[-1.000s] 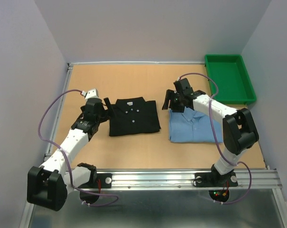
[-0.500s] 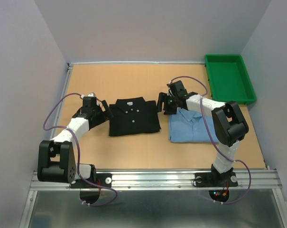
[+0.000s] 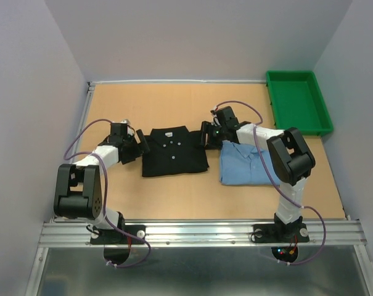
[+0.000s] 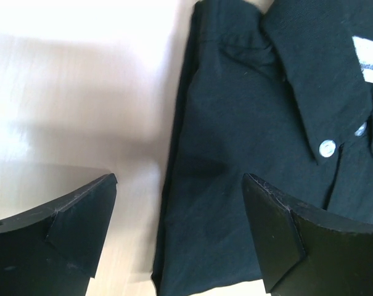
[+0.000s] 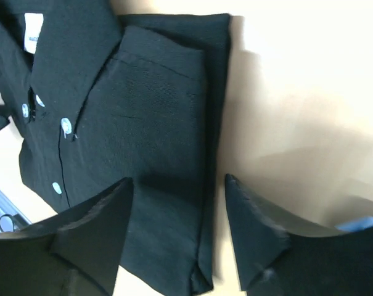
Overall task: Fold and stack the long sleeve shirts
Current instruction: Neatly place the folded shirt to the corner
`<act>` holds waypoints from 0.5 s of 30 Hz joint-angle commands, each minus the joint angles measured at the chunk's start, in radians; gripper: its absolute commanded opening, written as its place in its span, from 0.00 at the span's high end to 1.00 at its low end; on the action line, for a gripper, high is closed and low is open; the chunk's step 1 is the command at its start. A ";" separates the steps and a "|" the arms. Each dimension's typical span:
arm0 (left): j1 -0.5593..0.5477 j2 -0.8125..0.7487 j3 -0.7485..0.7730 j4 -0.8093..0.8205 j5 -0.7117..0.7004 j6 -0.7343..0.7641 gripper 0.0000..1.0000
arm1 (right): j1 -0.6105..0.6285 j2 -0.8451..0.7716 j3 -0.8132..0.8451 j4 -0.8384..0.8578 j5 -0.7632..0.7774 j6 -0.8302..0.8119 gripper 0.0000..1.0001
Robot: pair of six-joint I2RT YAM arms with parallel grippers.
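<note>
The folded black shirt (image 3: pixel 174 152) with white buttons lies mid-table; the folded light blue shirt (image 3: pixel 249 164) lies to its right. My left gripper (image 3: pixel 140 144) is open at the black shirt's left edge; in the left wrist view (image 4: pixel 179 185) its fingers straddle that edge of the black shirt (image 4: pixel 248 160). My right gripper (image 3: pixel 206 134) is open at the black shirt's upper right corner; in the right wrist view (image 5: pixel 180 185) its fingers straddle the right edge of the black shirt (image 5: pixel 143 142). Neither holds cloth.
A green plastic tray (image 3: pixel 297 102) stands at the back right corner. White walls enclose the table on the left, back and right. A metal rail (image 3: pixel 198 231) runs along the near edge.
Both grippers have moved inward to the black shirt's sides; the right one left the blue shirt's collar and went left. Both arms have folded closer to the table.
</note>
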 commanded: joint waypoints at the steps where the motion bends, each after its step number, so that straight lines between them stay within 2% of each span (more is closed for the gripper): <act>1: 0.005 0.053 0.015 -0.008 0.063 0.022 0.07 | 0.026 0.060 0.015 -0.007 -0.002 0.013 0.36; 6: 0.005 0.072 -0.015 0.001 0.123 0.007 0.11 | 0.028 0.072 0.000 -0.004 -0.003 0.017 0.45; 7: 0.005 0.073 -0.025 0.005 0.135 -0.001 0.12 | 0.028 0.077 -0.002 -0.004 -0.003 0.016 0.51; 15: 0.005 0.128 -0.035 0.010 0.164 -0.033 0.34 | 0.028 0.075 -0.008 0.001 0.007 0.005 0.69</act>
